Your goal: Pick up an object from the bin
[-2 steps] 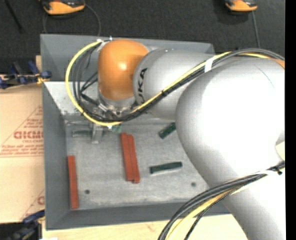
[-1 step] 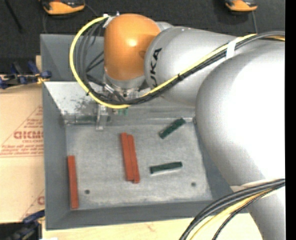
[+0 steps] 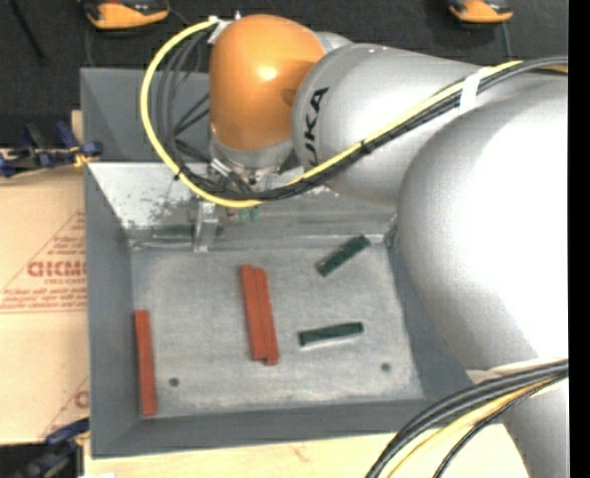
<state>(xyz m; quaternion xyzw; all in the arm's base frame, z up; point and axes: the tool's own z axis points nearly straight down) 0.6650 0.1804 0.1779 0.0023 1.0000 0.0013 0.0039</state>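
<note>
My gripper (image 3: 206, 227) hangs below the orange wrist cover at the bin's back left, close to the rear wall, with no loose thing under it that I can make out. The nearest things are two long red blocks side by side, lying lengthwise in the middle of the floor, a little to the front right of the gripper. Another red bar (image 3: 145, 362) lies along the left wall. A dark green block (image 3: 342, 255) rests tilted near the back right, and another dark green block (image 3: 330, 335) lies towards the front right.
The arm reaches in from the right and covers the bin's right side and back rim. The sloping left and rear walls stand close round the gripper.
</note>
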